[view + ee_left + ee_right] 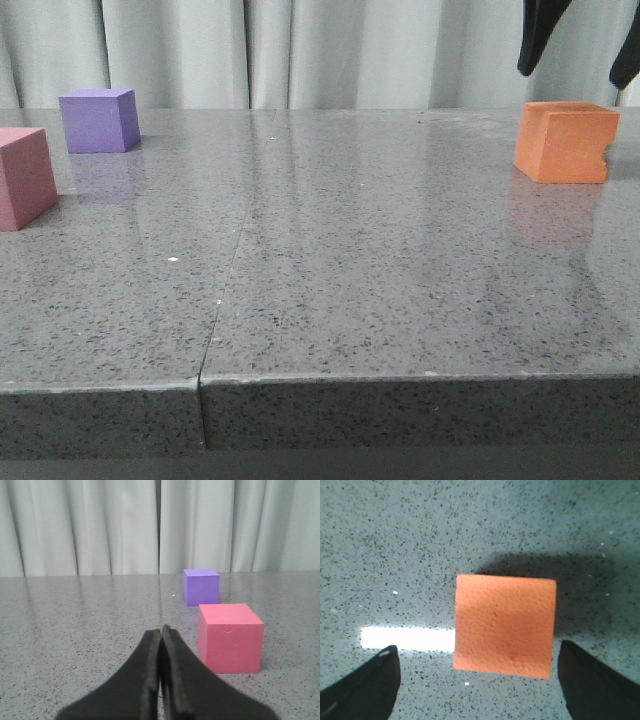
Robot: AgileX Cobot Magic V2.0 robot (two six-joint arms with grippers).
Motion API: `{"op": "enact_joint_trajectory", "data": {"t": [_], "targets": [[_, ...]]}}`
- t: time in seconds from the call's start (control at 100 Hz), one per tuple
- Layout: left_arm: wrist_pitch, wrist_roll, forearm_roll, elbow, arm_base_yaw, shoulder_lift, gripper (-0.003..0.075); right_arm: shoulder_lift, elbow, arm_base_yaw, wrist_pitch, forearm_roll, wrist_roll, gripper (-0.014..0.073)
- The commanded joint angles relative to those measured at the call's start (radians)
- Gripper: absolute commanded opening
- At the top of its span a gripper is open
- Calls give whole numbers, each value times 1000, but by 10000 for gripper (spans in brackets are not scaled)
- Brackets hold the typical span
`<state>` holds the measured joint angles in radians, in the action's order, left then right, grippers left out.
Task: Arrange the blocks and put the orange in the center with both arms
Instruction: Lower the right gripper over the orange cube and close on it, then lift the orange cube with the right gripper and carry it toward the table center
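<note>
Orange cube (565, 141): rests on the grey surface (350, 270) out at about 2 o'clock in the front view, notch on its lower right edge; not yet lifted and nowhere near the middle.
Purple cube (98, 120): at about 10 o'clock, far back on the left side.
Pink cube (22, 177): at about 9 o'clock, near the purple one but apart from it, partly cut off by the frame edge.
Right end effector (480, 680): spread wide, hanging above the orange cube with a finger off each side and touching nothing; in the front view only two dark fingertips (540, 40) show above the cube.
Left end effector (161, 675): fingers pressed together, empty, well above the surface, with the pink cube just beside it at 2 o'clock and the purple one beyond.
Centre of the surface: holds no block.
Done so far: nothing arranged, as far as these views show.
Left to do: grasp the orange cube, carry it to the centre, and bring the purple and pink cubes to either side of it, probably with the left arm.
Height: the right fingers sit a few centimetres above the top of the cube.
</note>
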<state>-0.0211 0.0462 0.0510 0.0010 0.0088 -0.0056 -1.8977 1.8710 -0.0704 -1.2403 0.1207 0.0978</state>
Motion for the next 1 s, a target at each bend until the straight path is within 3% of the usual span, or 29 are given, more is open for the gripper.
{"op": "enact_joint_trajectory", "data": {"t": [0.0,0.73,0.8,0.99], "targets": [[79,2,-9,40,-7,-29,-20,30,33,1,-36,1,-9,631],[79,2,-9,40,-7,-29,-20,-80,33,1,-3,-2,-9,627],[79,2,-9,40,-7,-29,-20,-81,33,1,-2,-3,-9,584],[79,2,-9,40,-7,-29,-20,-81,33,1,3,-2,-9,364]]}}
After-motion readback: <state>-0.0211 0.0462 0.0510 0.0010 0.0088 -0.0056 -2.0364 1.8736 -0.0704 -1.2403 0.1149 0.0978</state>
